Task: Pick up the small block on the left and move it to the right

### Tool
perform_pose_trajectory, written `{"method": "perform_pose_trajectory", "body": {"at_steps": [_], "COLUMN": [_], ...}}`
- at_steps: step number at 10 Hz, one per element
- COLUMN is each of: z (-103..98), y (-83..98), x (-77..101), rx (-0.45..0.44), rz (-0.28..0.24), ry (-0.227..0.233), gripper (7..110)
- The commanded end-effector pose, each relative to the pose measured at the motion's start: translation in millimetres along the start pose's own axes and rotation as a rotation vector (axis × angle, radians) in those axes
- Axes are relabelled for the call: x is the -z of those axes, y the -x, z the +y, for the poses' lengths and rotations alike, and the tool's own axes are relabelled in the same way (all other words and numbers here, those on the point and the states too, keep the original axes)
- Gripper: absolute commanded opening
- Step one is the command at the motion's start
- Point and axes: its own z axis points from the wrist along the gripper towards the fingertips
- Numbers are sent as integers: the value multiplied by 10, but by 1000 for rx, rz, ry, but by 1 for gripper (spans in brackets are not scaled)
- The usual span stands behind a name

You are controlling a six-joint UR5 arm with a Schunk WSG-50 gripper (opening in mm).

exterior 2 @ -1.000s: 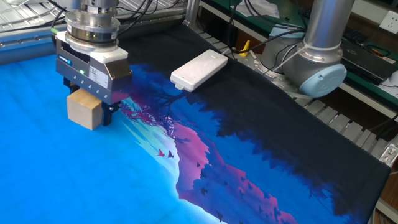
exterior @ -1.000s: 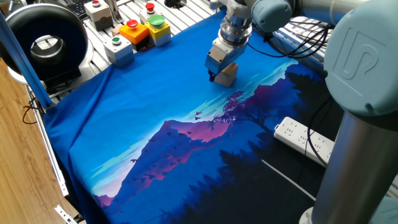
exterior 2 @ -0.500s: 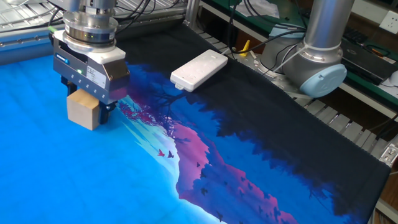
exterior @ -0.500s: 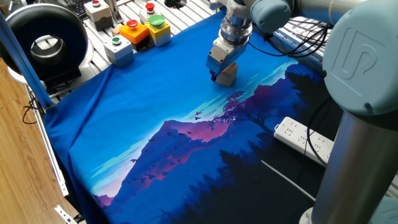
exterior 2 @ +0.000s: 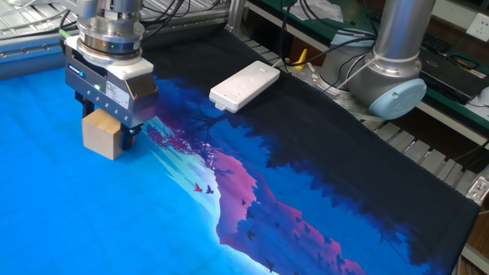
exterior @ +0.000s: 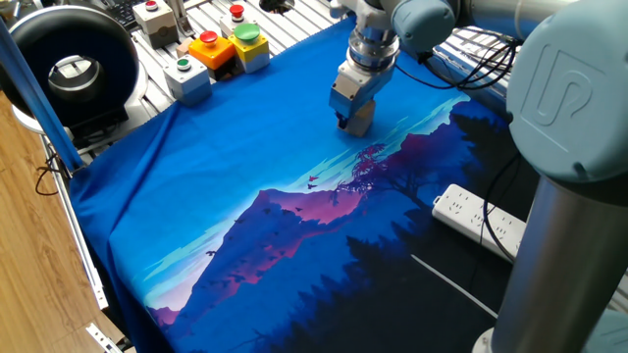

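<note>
The small block [exterior: 359, 122] is a plain tan wooden cube, held between the fingers of my gripper [exterior: 353, 122] over the light blue part of the printed cloth [exterior: 245, 167]. In the other fixed view the block [exterior 2: 102, 136] hangs under the gripper [exterior 2: 108, 131], at or just above the cloth; I cannot tell whether it touches. The gripper is shut on the block, and its fingers are mostly hidden behind the cube and the gripper body.
Grey and yellow button boxes [exterior: 214, 51] stand at the back left on the slatted table. A black round device [exterior: 69, 61] sits at the far left. A white power strip [exterior: 481, 218] lies on the dark cloth, also in the other fixed view [exterior 2: 244, 85]. The robot base [exterior 2: 390, 69] stands behind.
The gripper with the block has shifted slightly. The block stays in its grip.
</note>
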Motion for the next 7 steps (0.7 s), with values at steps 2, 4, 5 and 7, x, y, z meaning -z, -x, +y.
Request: {"method": "perform_pose_trajectory", "body": {"at_steps": [2, 4, 5, 7], "z": [-10, -16, -44, -185], "y": [6, 19, 37, 80], "x": [7, 2, -3, -1], "rx": [-16, -14, -21, -64], "rz": [-3, -7, -13, -31], "ry": [-1, -3, -13, -66], "gripper": [7, 7, 7, 7]}}
